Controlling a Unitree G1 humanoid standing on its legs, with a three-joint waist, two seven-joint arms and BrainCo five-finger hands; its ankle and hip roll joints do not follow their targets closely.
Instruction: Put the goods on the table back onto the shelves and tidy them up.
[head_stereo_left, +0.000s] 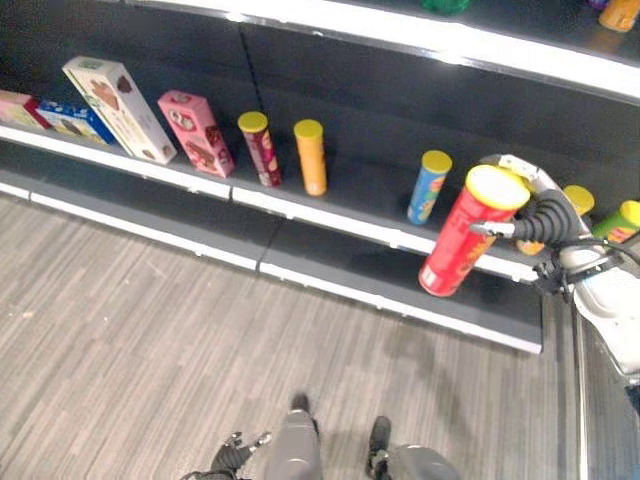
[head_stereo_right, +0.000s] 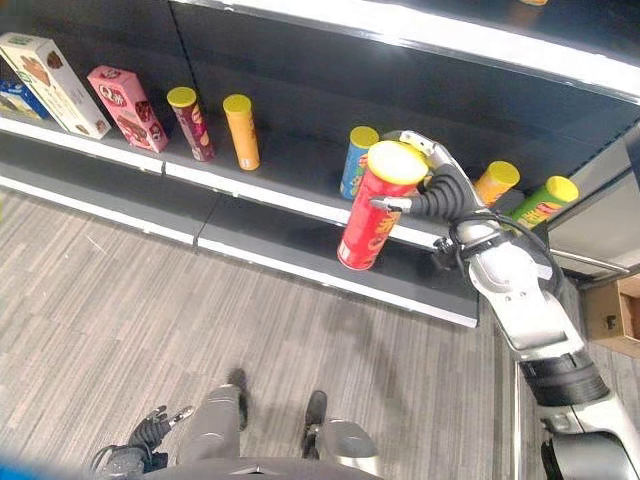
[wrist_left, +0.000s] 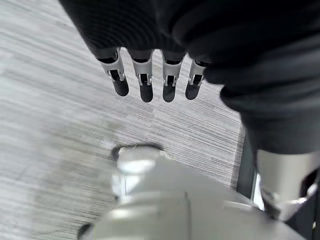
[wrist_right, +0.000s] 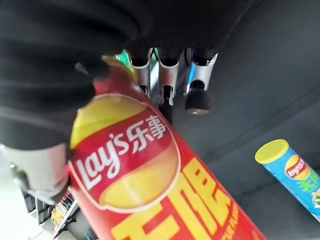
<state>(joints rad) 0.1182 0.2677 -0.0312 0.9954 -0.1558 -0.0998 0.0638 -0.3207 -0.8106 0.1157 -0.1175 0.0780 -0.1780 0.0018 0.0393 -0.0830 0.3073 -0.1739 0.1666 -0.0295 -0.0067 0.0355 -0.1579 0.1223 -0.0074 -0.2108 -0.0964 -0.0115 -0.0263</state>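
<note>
Left hand (head_stereo_right: 150, 432) hung low, fingers relaxed, empty. Right hand (head_stereo_right: 432, 195) gripped tall red cylindrical chip can (head_stereo_right: 372, 212) near its yellow lid, long axis tilted, base toward dark shelf (head_stereo_right: 300, 190) beside blue can (head_stereo_right: 357, 160).

The red can (head_stereo_left: 460, 240) has a smooth, glossy printed wrap and a matt yellow plastic lid. The blue can (wrist_right: 292, 172) shows the same slick sheen. The pink box (head_stereo_left: 197, 133) and the cream box (head_stereo_left: 118, 108) look like printed cardboard with a slight gloss. The shelf (head_stereo_left: 350, 190) is dark, matt board with a smooth white edge strip. The floor (head_stereo_left: 150, 340) is grey with a fine streaked grain, matt. The right hand (head_stereo_right: 440, 195) wears a dark ribbed cover; its fingers (wrist_right: 160, 75) are silvery metal
</note>
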